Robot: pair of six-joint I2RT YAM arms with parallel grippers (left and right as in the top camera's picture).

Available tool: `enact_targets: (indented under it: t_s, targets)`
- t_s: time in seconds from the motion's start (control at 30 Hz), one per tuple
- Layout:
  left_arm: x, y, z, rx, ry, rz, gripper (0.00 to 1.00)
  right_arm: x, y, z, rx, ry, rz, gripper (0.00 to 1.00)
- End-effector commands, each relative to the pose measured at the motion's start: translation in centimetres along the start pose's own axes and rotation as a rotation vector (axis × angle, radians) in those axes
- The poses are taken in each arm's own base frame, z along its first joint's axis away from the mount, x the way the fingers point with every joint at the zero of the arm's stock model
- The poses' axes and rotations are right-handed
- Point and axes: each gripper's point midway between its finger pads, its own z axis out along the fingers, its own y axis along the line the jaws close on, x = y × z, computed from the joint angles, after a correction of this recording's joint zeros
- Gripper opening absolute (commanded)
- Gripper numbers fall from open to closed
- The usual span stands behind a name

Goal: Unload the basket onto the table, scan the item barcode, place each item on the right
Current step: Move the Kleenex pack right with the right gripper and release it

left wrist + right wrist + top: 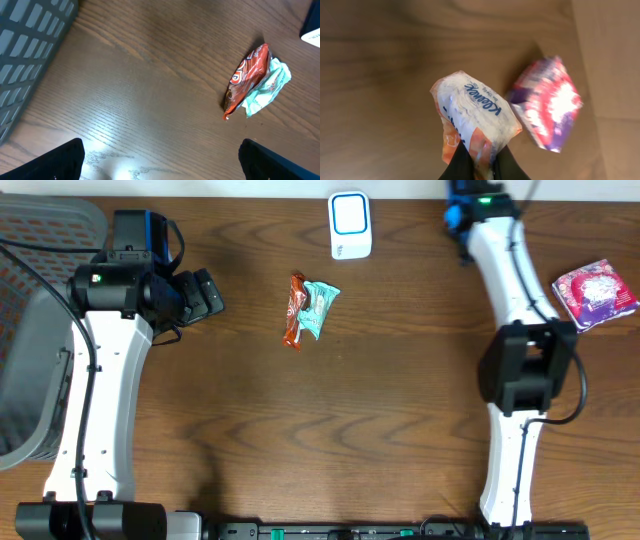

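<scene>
Closest to our right wrist camera, our right gripper (476, 161) pinches one thin end of the Kleenex tissue pack (480, 112), held over the table near the purple packet (547, 107). We judge the grip slim: the pack could twist or slip out on the way to the table beside the purple packet, and we see no barcode. Our left gripper (160, 150) gapes wide, empty. We count one tissue pack, one scanner, one purple packet, one red snack wrapper (295, 310), one teal packet (320, 305), one grey basket (40, 240).
</scene>
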Motion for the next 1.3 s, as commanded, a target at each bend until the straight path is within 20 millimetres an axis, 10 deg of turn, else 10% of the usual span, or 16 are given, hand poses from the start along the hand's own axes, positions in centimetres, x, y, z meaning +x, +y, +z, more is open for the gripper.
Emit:
enact_targets:
  t_s: [0.0, 0.1, 0.3, 0.43, 0.67, 1.03, 1.27]
  targets:
    - [-0.3, 0.1, -0.6, -0.002, -0.019, -0.007, 0.98, -0.1, -5.4, 0.8, 0.057, 0.023, 0.079, 0.01]
    - [-0.3, 0.1, -0.6, -0.002, -0.019, -0.007, 0.98, 1.0, -7.5, 2.9, 0.02, 0.078, 0.123, 0.1]
    - [-0.3, 0.1, -0.6, -0.002, -0.019, -0.007, 0.98, 2.5, -7.8, 5.4, -0.187, 0.155, 0.205, 0.83]
    - [-0.3, 0.1, -0.6, -0.002, -0.019, -0.007, 0.98, 2.7, -7.0, 5.6, -0.29, 0.171, 0.24, 0.98]
    - [-0.3, 0.1, -0.6, -0.002, -0.019, -0.007, 0.98, 2.3, -5.2, 4.7, -0.347, 0.163, 0.231, 0.94]
    - [-0.3, 0.1, -0.6, -0.002, -0.019, -0.007, 0.98, 3.1, 0.6, 0.9, -0.509, 0.206, 0.136, 0.32]
    - [-0.3, 0.1, -0.6, -0.002, -0.019, -0.007, 0.98, 5.5, 0.9, 0.3, -0.458, 0.285, 0.068, 0.08]
